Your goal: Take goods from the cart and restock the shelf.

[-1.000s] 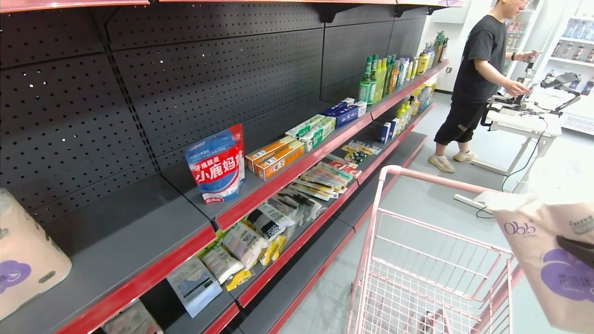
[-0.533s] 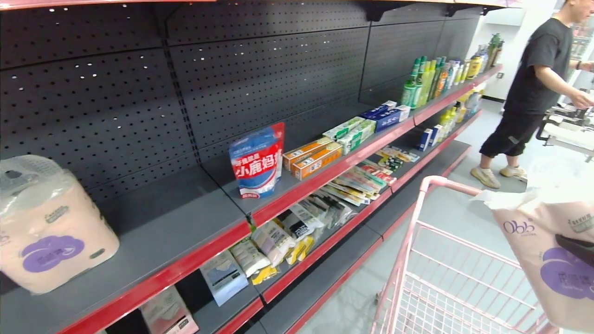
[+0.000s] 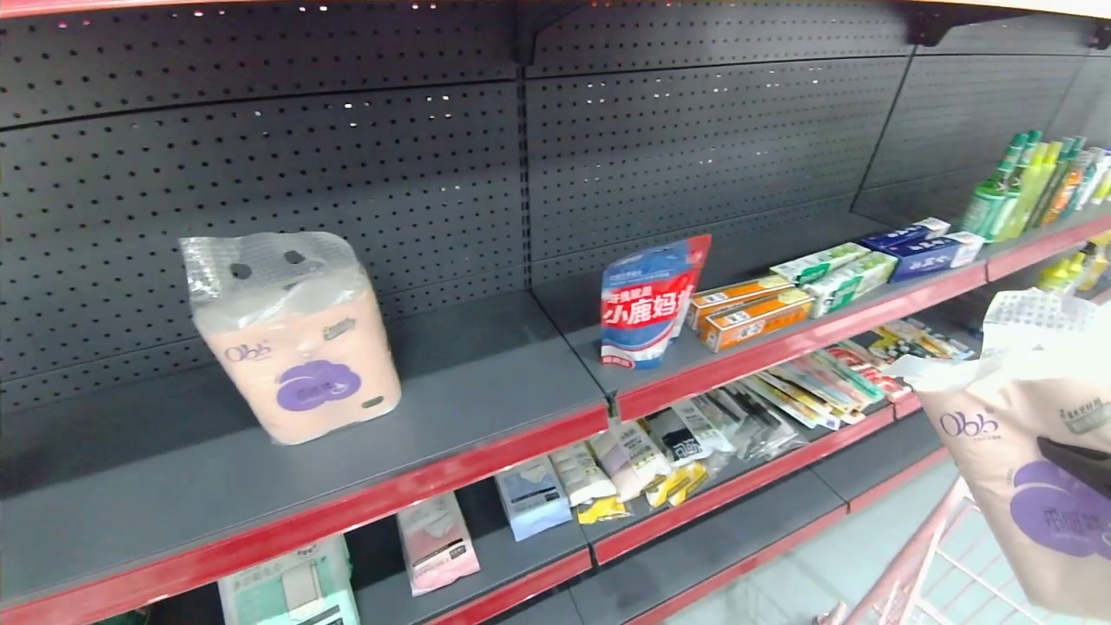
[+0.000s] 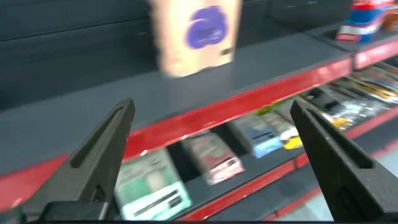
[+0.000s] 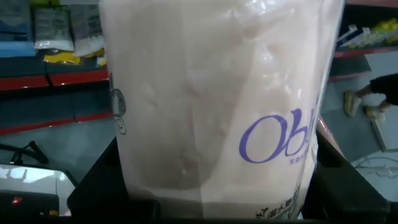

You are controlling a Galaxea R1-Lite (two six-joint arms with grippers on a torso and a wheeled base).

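A pink pack of toilet paper rolls (image 3: 295,334) with a purple label stands upright on the grey middle shelf (image 3: 451,391), left of centre. It also appears beyond my left gripper (image 4: 214,162), which hangs open and empty in front of the shelf's red edge. A second, matching pack (image 3: 1033,451) hangs at the far right, off the shelf. My right gripper (image 5: 217,199) is shut on this pack (image 5: 224,106), with one dark finger (image 3: 1076,462) pressed on its purple label.
A red and blue pouch (image 3: 649,299) and toothpaste boxes (image 3: 755,312) stand further right on the same shelf, bottles (image 3: 1024,182) beyond them. Lower shelves hold flat packets (image 3: 625,456). The pink cart's rim (image 3: 911,564) is at the bottom right. Shelf space beside the standing pack is bare.
The head camera has swung left, so the whole picture shifted right: the shelved pack now sits left of centre and the cart is nearly out of frame. The held pack stays in my right gripper.
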